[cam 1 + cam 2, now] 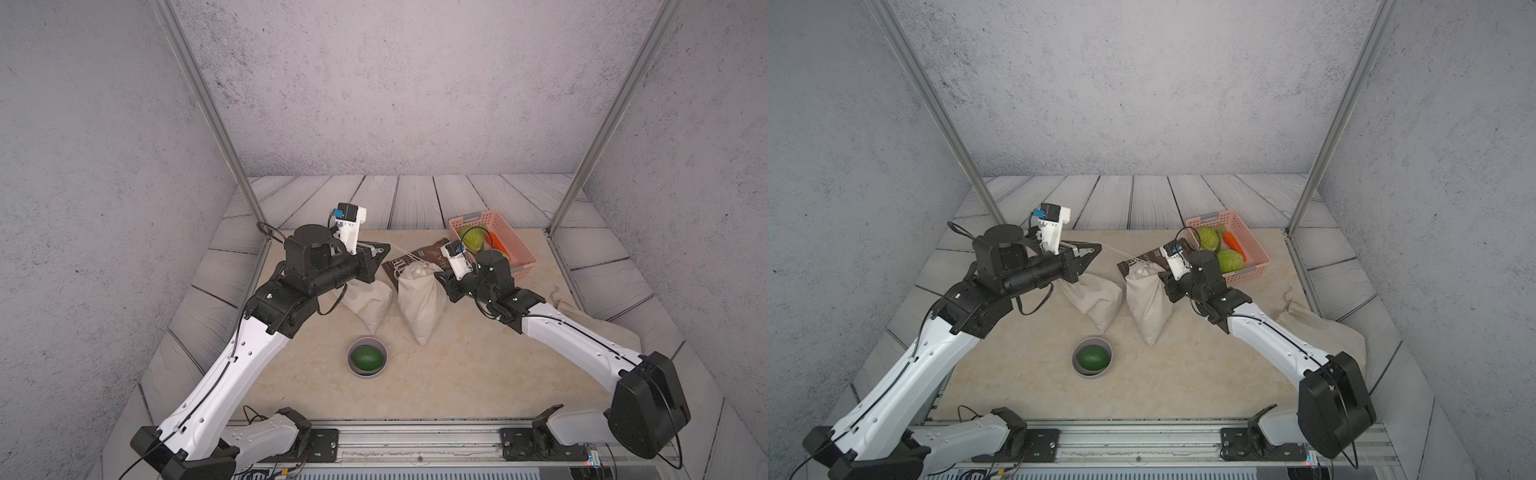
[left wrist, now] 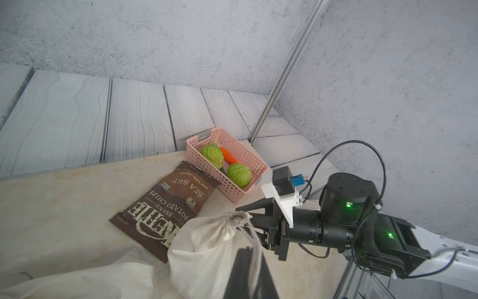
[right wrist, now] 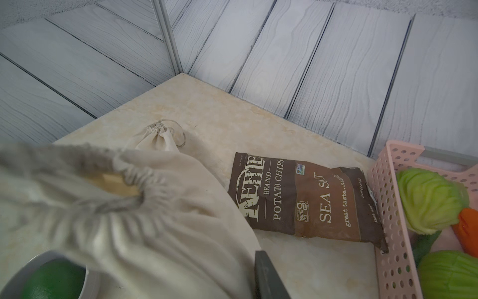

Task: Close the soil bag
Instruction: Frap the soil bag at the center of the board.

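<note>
The soil bag [image 1: 419,299] is a cream cloth drawstring sack standing mid-table in both top views [image 1: 1148,299]. Its neck [image 2: 235,217] is gathered tight, though the right wrist view shows a small gap in the puckered mouth [image 3: 116,186]. My left gripper [image 1: 384,248] is shut on the drawstring [image 2: 254,243], which runs taut from the neck to its tip. My right gripper [image 1: 441,279] sits against the bag's right side near the neck with its jaws apart. Only one finger [image 3: 269,279] shows in the right wrist view; cloth hides the other.
A second cream bag [image 1: 370,303] lies under my left arm, and a flat one [image 1: 598,328] under my right arm. A brown chips bag [image 1: 432,251] lies behind the soil bag. A pink basket [image 1: 511,237] holds vegetables. A grey bowl [image 1: 368,372] holds a green fruit.
</note>
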`<state>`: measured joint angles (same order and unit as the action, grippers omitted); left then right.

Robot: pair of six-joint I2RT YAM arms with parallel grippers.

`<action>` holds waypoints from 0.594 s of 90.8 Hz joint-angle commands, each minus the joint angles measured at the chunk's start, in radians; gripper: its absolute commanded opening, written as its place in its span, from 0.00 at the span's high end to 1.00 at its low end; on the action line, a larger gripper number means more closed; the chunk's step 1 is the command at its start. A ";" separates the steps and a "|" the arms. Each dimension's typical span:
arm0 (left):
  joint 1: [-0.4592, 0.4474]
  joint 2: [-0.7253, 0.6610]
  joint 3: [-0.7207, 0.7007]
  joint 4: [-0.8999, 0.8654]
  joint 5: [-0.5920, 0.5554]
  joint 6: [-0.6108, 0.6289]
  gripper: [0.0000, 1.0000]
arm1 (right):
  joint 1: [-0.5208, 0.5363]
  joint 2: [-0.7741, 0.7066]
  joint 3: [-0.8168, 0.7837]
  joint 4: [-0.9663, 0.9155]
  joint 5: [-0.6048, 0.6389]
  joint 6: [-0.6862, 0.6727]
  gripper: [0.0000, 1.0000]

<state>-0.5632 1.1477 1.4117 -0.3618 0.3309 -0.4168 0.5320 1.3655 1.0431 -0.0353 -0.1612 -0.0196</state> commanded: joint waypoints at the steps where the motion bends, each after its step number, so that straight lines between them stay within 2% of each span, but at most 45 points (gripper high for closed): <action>1: -0.007 0.004 0.073 0.134 0.012 -0.020 1.00 | -0.028 -0.032 0.106 -0.145 0.002 -0.059 0.64; 12: -0.026 0.042 0.084 0.126 0.010 -0.033 1.00 | -0.019 -0.062 0.141 -0.157 -0.096 -0.029 0.52; 30: -0.066 0.106 0.076 0.133 0.001 -0.059 1.00 | 0.044 -0.149 0.044 -0.068 -0.135 0.033 0.31; 43: -0.085 0.127 0.082 0.139 0.005 -0.065 1.00 | 0.088 -0.203 0.048 -0.079 -0.152 0.038 0.24; 54: -0.091 0.117 0.082 0.141 -0.005 -0.062 1.00 | 0.126 -0.204 0.081 -0.044 -0.103 0.059 0.19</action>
<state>-0.6460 1.2873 1.4673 -0.2783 0.3325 -0.4755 0.6285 1.1805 1.0901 -0.1131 -0.2859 0.0097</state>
